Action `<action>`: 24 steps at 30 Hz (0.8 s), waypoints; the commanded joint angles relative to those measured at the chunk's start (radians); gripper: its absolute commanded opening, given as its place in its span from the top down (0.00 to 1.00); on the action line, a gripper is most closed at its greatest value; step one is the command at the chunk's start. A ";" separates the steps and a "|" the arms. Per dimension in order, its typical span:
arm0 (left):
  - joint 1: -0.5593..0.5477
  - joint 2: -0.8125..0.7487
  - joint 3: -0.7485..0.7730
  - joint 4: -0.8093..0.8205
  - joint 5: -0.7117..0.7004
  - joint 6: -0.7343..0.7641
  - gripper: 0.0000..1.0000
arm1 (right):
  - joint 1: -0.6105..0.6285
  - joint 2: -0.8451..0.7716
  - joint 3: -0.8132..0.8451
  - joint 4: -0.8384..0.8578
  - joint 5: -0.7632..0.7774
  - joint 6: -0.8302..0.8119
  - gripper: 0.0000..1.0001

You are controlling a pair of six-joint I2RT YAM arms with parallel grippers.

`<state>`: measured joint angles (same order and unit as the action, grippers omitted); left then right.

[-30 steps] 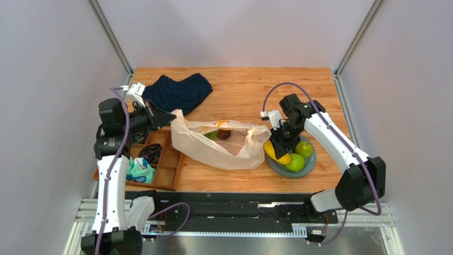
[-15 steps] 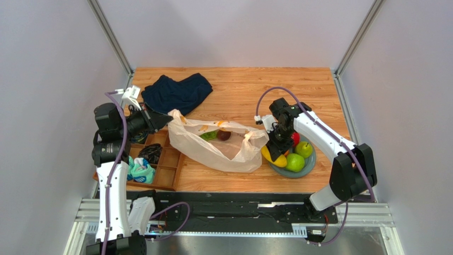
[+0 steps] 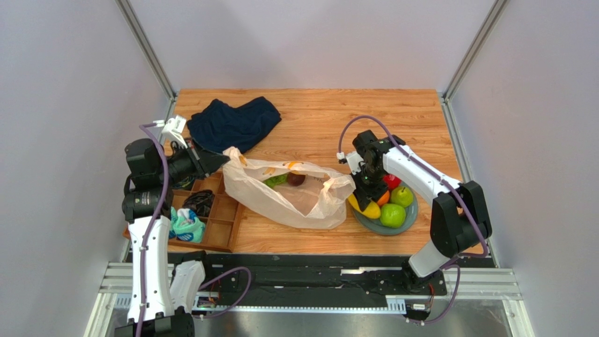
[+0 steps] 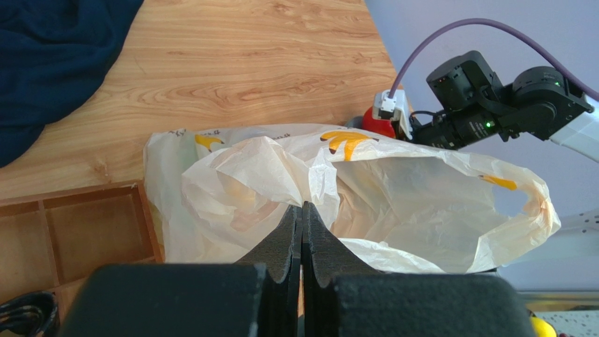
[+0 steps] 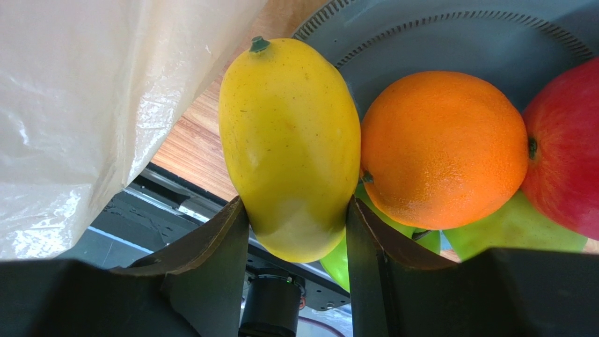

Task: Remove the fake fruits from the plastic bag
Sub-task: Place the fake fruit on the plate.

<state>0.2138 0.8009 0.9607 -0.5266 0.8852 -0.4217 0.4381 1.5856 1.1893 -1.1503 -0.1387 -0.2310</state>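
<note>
The translucent cream plastic bag (image 3: pixel 295 200) lies open mid-table, and also shows in the left wrist view (image 4: pixel 422 182). A green fruit (image 3: pixel 276 180) and a dark plum (image 3: pixel 296 179) lie inside it. My left gripper (image 3: pixel 223 160) (image 4: pixel 302 205) is shut on the bag's left edge. My right gripper (image 3: pixel 365 196) (image 5: pixel 297 203) is closed around a yellow fruit (image 3: pixel 365 208) (image 5: pixel 288 140) at the left rim of the grey plate (image 3: pixel 374 226) (image 5: pixel 436 42). An orange (image 5: pixel 443 147), a red apple (image 3: pixel 391 182) and two green apples (image 3: pixel 392 215) lie on the plate.
A dark navy cloth (image 3: pixel 232 121) lies at the back left. A wooden compartment tray (image 3: pixel 225 210) at the front left holds rolled teal socks (image 3: pixel 186 225) and a black item (image 3: pixel 200 202). Walls enclose the table on three sides.
My right arm has swung left and its wrist has turned over the plate's left rim; the yellow fruit stays at the rim. The red apple and orange now show. The left arm barely moved.
</note>
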 commanded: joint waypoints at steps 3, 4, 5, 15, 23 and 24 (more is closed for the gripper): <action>0.010 -0.005 -0.005 0.008 0.021 -0.011 1.00 | 0.002 0.010 -0.020 0.024 0.034 0.051 0.64; 0.009 -0.003 -0.005 0.013 0.021 -0.011 1.00 | 0.004 0.011 -0.020 0.023 0.030 0.055 0.62; 0.010 -0.002 -0.005 0.014 0.021 -0.011 1.00 | 0.002 0.011 -0.019 0.023 0.030 0.056 0.58; 0.009 0.018 -0.019 0.063 0.041 -0.043 1.00 | 0.002 -0.003 0.009 0.000 0.040 0.070 0.35; 0.009 0.041 -0.025 0.108 0.061 -0.072 1.00 | 0.004 -0.033 0.021 -0.025 0.041 0.065 0.33; 0.009 0.038 -0.025 0.112 0.063 -0.075 1.00 | 0.002 -0.038 0.042 -0.032 0.033 0.058 0.33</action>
<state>0.2146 0.8398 0.9409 -0.4717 0.9207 -0.4679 0.4381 1.5974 1.1744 -1.1522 -0.1043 -0.1764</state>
